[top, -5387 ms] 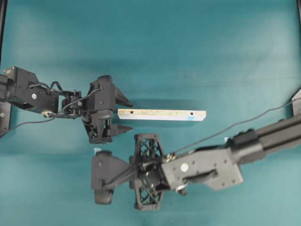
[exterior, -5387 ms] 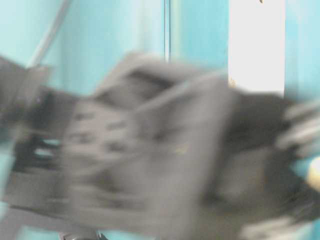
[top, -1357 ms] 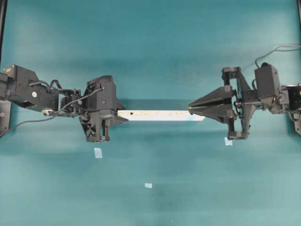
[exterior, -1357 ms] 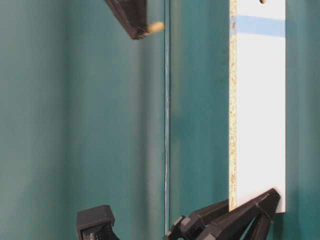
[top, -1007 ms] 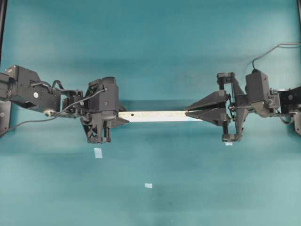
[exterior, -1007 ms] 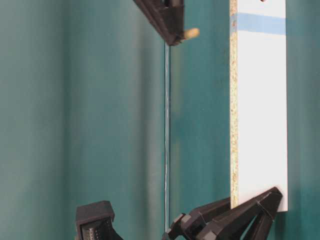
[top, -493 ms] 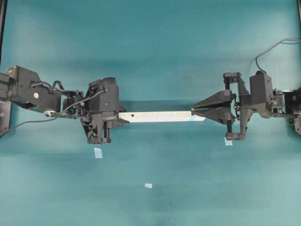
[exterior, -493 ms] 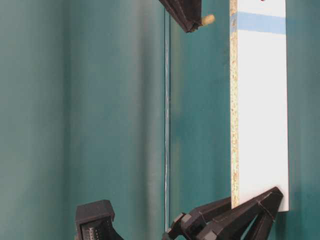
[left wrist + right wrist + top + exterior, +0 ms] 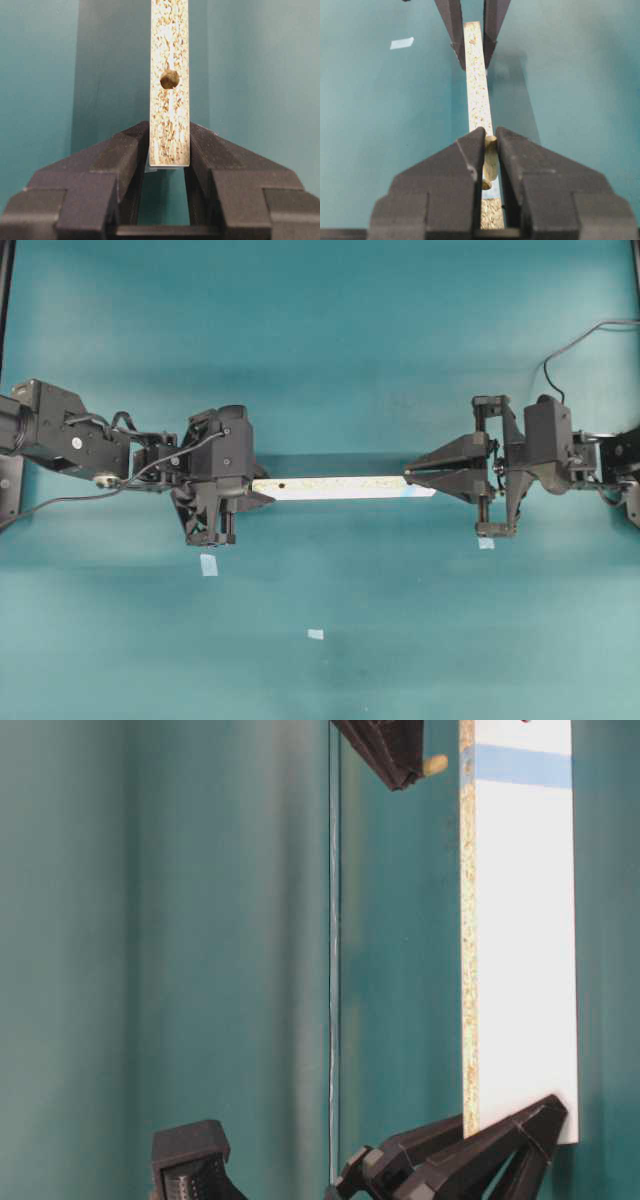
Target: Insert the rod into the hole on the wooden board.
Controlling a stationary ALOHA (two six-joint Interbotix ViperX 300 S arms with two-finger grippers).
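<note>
Left gripper (image 9: 262, 494) clamped tight on the plain end of the wooden board (image 9: 335, 487), holding it on edge above the teal bench (image 9: 330, 350). Seen from the left wrist: speckled edge upright between the fingers (image 9: 120, 155), one dark hole just above the grip. Right gripper (image 9: 408, 476) closed firmly on the rod (image 9: 489, 161), a short cream peg pinched crosswise between the fingers (image 9: 465, 165). In the table-level view, rod tip (image 9: 434, 764) poking out of the gripper, just beside the board edge near the light-blue patch (image 9: 522, 765), not yet touching. Target hole (image 9: 524, 722) barely visible in the board's speckled edge in that view, beside the patch. Small tape squares (image 9: 208, 564) lying on the bench, well apart from the board.
</note>
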